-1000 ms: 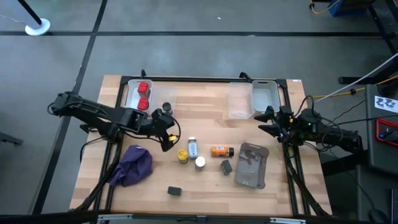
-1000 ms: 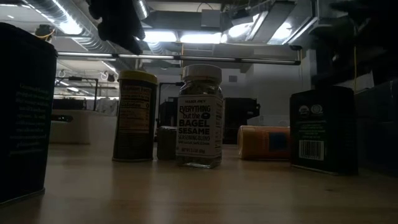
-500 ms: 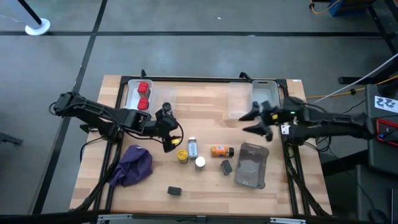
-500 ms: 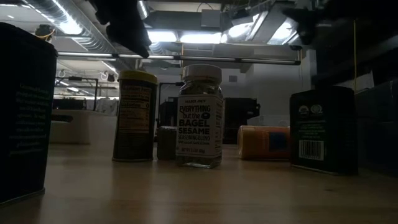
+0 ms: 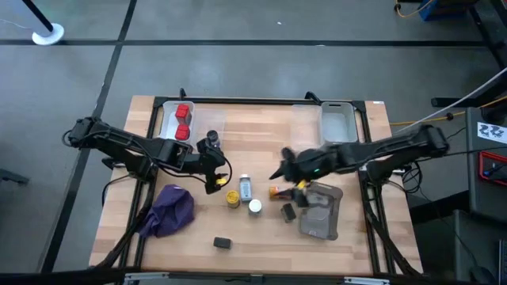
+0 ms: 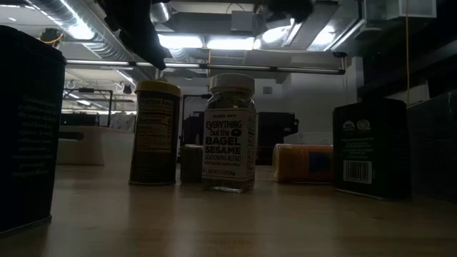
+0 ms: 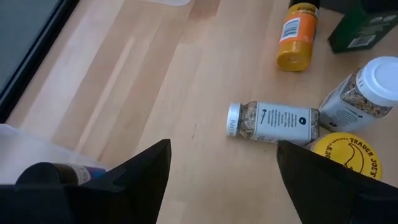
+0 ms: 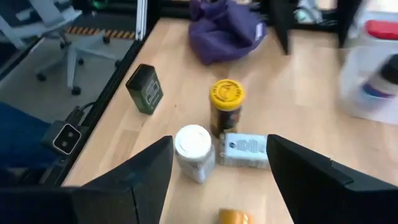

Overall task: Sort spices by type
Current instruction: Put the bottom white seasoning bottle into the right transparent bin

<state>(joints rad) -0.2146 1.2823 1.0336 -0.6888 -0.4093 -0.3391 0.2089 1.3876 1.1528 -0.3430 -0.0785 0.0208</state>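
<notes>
My left gripper point(image 5: 215, 183) point(image 7: 224, 186) hovers open above the table just left of the spices. The right gripper point(image 5: 279, 172) point(image 8: 214, 186) is open too and hangs over the orange bottle point(image 5: 279, 191) point(image 7: 293, 36), which lies on its side. Below are a yellow-lidded jar point(image 5: 231, 198) point(image 8: 226, 104), a white-capped bottle lying flat point(image 5: 244, 188) point(image 7: 273, 121) and another standing upright point(image 5: 255, 207) point(image 8: 194, 149). Two dark grey blocks point(image 5: 289, 212) point(image 5: 223, 243) stand on the wood. Two red cubes point(image 5: 183, 119) sit in a far-left tray, and a dark jar point(image 5: 211, 142) point(image 7: 50, 174) sits beside them.
A purple cloth point(image 5: 170, 210) lies near the left front of the table. A flat grey plastic lid lies right of the spices. Clear bins point(image 5: 338, 123) stand along the far edge on the right, and the tray point(image 5: 168, 120) stands at the far left.
My right arm has swept from the table's right edge toward the middle and now reaches over the orange bottle, its gripper still open. The spices have not moved.
</notes>
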